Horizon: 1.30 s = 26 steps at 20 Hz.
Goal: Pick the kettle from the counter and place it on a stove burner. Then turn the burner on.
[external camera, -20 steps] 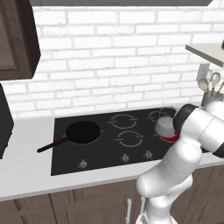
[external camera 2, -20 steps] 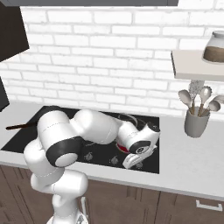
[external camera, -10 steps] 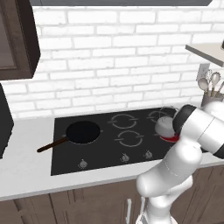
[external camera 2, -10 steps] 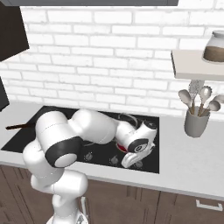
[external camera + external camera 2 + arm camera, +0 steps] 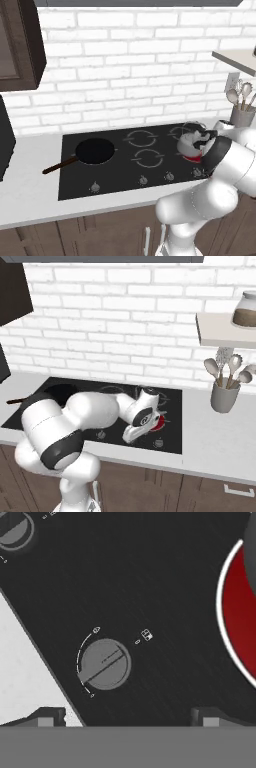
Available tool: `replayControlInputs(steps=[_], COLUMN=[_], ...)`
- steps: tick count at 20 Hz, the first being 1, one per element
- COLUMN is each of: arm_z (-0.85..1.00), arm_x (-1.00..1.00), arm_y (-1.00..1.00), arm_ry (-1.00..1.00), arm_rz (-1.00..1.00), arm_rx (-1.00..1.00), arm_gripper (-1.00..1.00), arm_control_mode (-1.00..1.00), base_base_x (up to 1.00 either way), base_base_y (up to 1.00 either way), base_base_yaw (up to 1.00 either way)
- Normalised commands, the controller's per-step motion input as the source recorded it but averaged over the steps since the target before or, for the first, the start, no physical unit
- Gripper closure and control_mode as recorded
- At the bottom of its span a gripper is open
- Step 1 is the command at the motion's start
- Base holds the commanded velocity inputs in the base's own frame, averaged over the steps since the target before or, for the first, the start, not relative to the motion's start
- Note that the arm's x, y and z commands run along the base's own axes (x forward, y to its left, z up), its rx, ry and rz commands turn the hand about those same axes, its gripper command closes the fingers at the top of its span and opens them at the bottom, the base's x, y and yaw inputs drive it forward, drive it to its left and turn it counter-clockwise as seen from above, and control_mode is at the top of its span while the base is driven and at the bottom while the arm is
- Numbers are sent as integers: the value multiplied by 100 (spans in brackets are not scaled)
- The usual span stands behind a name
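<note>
We see our two-finger gripper (image 5: 127, 717) hanging over the front strip of the flat black glass cooktop (image 5: 165, 572), its two small dark fingertips (image 5: 49, 716) standing well apart with nothing between them, so the hand is released. Just ahead of the tips, roughly midway between them, lies a round grey control knob (image 5: 104, 664) with a slot across its face and a thin white arc of marks around one side; the tips do not touch it. A second grey knob (image 5: 15, 529) sits farther off, up and to the hand's left. To the hand's right a stove burner (image 5: 240, 609) glows red inside a white ring. Beyond the left fingertip the smooth pale grey-white countertop (image 5: 27, 672) meets the cooktop edge. From the left base view, the small squat white-grey kettle (image 5: 190, 141) with its thin arched wire handle stands on that red burner (image 5: 192, 158), just beyond the wrist. On the far side of the cooktop from the hand rests a black frying pan (image 5: 94, 150) with a brown handle. Well off to the hand's right, on the counter, stands a grey utensil holder with spoons (image 5: 223, 396).
</note>
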Motion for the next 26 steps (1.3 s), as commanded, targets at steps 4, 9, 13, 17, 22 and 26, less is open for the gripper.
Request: replayControlInputs(steps=[4, 9, 13, 17, 22, 26], arm_z=[68, 86, 67, 42, 12, 0], arm_x=[-3, -31, -41, -47, -48, -59], arm_y=[33, -3, 0, -2, -49, -81], arm_ry=[-7, -10, -8, -10, -17, -23], arm_rz=[5, 3, 4, 2, 0, 0], arm_rx=[-1, 0, 0, 0, 0, 1], arm_gripper=[-100, -100, -100, -100, -100, -100], arm_control_mode=[-100, -100, -100, -100, -100, -100], base_base_x=[0, 0, 0, 0, 0, 0], base_base_y=[0, 0, 0, 0, 0, 0], base_base_yaw=[0, 0, 0, 0, 0, 0])
